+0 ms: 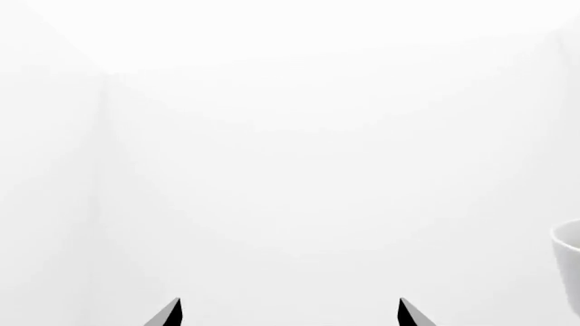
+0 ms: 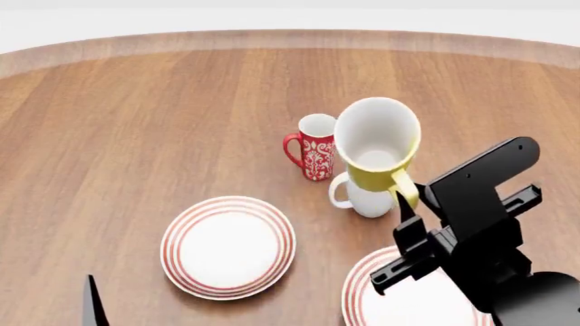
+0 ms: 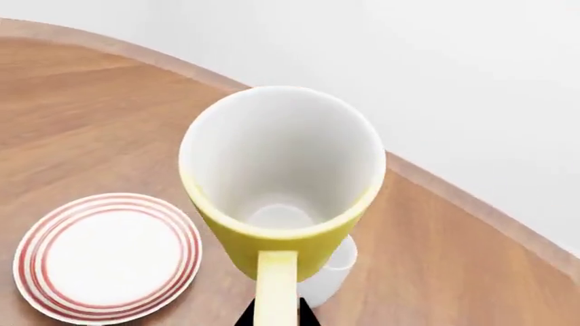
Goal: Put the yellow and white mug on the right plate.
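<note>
**Yellow mug aloft by its handle, right plate below**

The yellow and white mug (image 2: pixel 376 146) hangs clear of the table (image 2: pixel 136 122), held by the right gripper (image 2: pixel 405 204), whose fingers are pinched on the yellow loop handle (image 3: pixel 274 288). In the head view the mug sits in front of the all-white mug (image 2: pixel 363 197) and beside the red patterned mug (image 2: pixel 314 146), apparently above both. Its mouth is tipped toward the camera, so it is not level.

Handling, as a judgement: rigid, glossy ceramic, so slippery and liable to chip; likely light enough for 1 gripper. The handle is a narrow hold well off the mug's centre, so the body may swing or rotate in the pinch. It should be set down gently and upright.

Containers: the yellow mug's white interior shows empty in the right wrist view. The red mug's contents cannot be judged. Both plates are bare: the left plate (image 2: pixel 228 246) and the right plate (image 2: pixel 363 288), the latter partly hidden under the right arm.

Left gripper (image 1: pixel 288 314): 2 fingertips set wide apart, holding nothing.
</note>
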Robot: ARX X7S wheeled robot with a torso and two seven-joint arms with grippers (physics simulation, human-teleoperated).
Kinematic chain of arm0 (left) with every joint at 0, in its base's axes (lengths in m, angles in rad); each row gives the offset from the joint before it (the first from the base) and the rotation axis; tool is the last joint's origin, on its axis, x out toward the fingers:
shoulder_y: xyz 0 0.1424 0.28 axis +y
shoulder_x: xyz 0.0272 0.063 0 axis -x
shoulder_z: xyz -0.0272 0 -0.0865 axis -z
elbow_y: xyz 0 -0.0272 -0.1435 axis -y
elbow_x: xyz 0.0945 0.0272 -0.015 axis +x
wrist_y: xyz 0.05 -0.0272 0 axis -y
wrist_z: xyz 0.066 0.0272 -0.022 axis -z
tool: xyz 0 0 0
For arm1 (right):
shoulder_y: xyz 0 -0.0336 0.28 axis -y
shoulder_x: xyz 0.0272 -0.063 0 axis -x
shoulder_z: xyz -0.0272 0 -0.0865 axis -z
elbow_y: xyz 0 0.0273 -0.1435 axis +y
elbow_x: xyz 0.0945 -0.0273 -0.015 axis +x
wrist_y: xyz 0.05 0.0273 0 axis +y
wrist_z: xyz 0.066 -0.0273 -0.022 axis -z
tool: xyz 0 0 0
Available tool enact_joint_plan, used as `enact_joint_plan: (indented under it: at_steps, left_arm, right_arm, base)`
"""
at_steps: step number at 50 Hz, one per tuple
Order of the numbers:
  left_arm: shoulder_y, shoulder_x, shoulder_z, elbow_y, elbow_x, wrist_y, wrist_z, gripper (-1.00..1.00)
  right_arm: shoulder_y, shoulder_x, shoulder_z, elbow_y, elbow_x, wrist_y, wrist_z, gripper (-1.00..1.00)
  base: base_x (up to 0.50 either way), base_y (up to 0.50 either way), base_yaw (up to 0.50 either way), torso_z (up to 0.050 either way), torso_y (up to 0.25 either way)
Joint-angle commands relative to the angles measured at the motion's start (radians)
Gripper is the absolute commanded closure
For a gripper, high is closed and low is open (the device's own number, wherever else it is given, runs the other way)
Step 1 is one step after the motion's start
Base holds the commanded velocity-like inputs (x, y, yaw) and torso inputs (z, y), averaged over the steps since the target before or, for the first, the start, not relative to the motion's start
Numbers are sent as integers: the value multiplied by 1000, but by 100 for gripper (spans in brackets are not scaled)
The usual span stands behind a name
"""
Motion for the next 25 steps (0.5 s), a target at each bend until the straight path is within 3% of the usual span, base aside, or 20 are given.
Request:
enact_joint_plan:
  at_steps: [1,13,25]
  left_arm:
    - [1,16,-16,-7,14,16,17,-100]
    - [0,11,-11,-1,7,7,16,-100]
    - [-1,8,-6,5,1,-4,16,-100]
  right_arm:
    - [-19,43,67,-24,-7,20,-5,100]
    - [-101,117,106,-76,41,46,-15,100]
    - [-28,140,104,-20,102,104,-121,100]
  base:
    - [0,0,0,0,0]
    - [0,0,0,0,1]
    - [0,0,0,0,0]
